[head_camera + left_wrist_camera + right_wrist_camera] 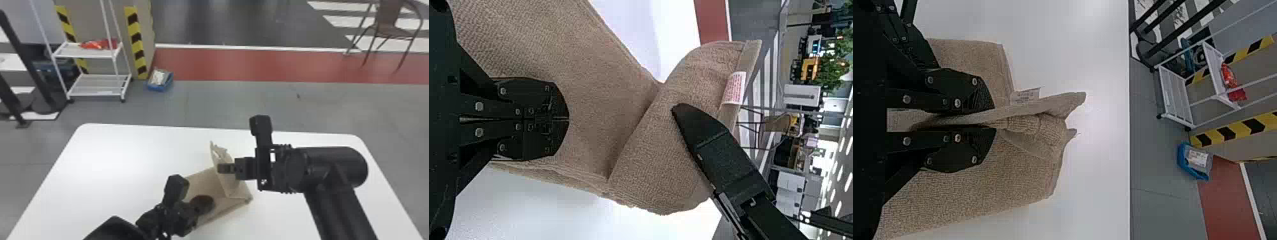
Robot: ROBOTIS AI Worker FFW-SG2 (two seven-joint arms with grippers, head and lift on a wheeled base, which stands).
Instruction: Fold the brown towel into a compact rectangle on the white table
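In the head view, the brown towel (204, 186) lies near the middle of the white desk (115, 159), its right end held up by the right gripper (222, 168).

In the left wrist view, the left gripper (569, 119) is at the towel, fingers (536, 102) together. The towel looks partly folded.

In the right wrist view, the fingers (965, 90) pinch the raised flap (1025, 111). It must go down flat.

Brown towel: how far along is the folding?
The brown towel looks folded at least once, judging by its layered edge. In hand: the right end effector grips a raised flap. To do: the flap stands up, so laying it down and squaring up seem to remain.
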